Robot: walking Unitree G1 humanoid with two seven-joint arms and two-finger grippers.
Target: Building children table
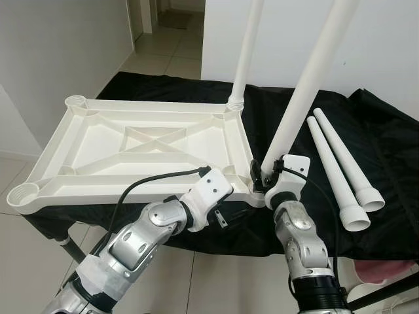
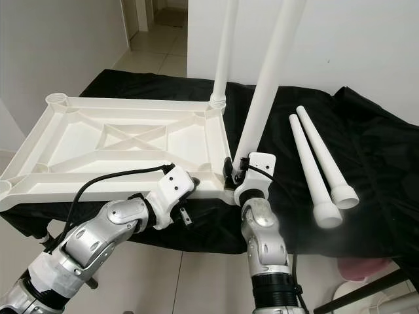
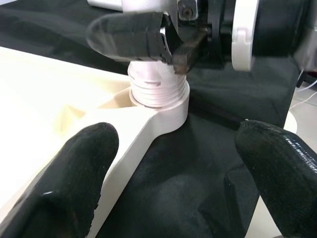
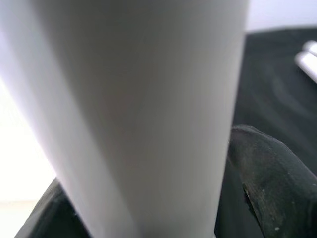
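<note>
One white tapered plastic leg stands at the upturned white plastic tabletop's far corner. The right tool pinches a second leg into the near corner, the left tool spread beside; two loose legs wait at three o'clock.

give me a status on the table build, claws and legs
Right claw shut on the tilted white plastic leg at the upturned white tabletop near corner socket. Left claw open beside that corner. Two loose white legs lie on the black cloth.

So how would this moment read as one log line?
right gripper: shut on leg at corner socket | left gripper: open beside tabletop

Upturned white tabletop (two legs upright, two loose).
</note>
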